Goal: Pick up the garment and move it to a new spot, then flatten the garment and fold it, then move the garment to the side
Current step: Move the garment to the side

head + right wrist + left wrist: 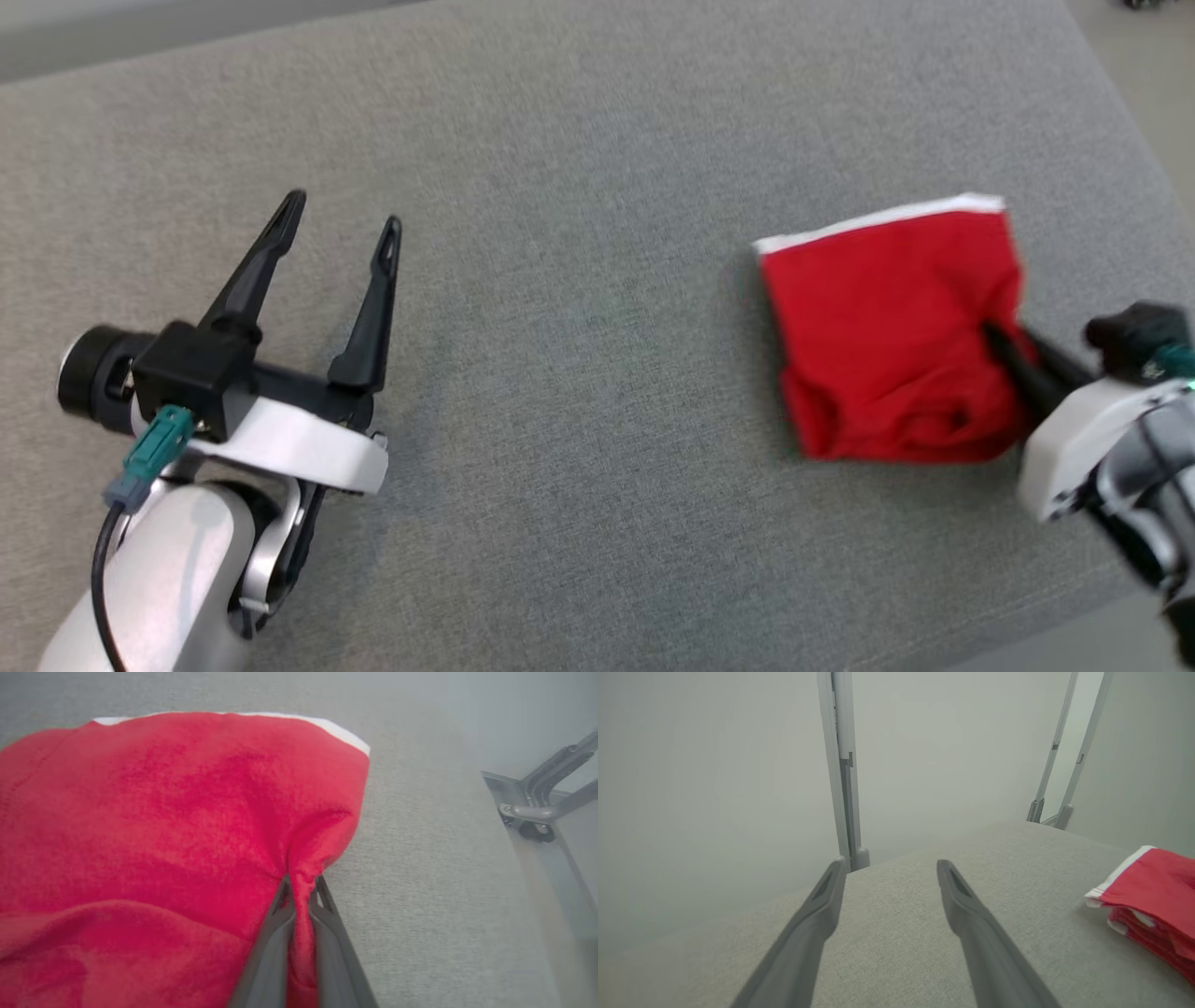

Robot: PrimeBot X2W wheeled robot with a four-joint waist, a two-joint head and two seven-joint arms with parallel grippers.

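The garment [887, 336] is red with a white band along its far edge. It lies folded into a small rectangle on the right part of the grey cloth table [579, 392]. My right gripper [999, 341] comes in from the right and is shut on a pinch of red cloth at the garment's right edge. In the right wrist view that fold of the garment [163, 826] stands squeezed between the two fingers of the right gripper [301, 884]. My left gripper [344, 210] hovers open over the left of the table, nothing between its fingers. The left gripper [889, 868] also shows in its wrist view, the garment [1153, 896] at that view's right edge.
The table's right edge [1148, 159] runs close behind the garment, with floor beyond it. Grey metal frame legs [542, 802] stand past that edge. A vertical grey post [843, 765] rises behind the table's far edge.
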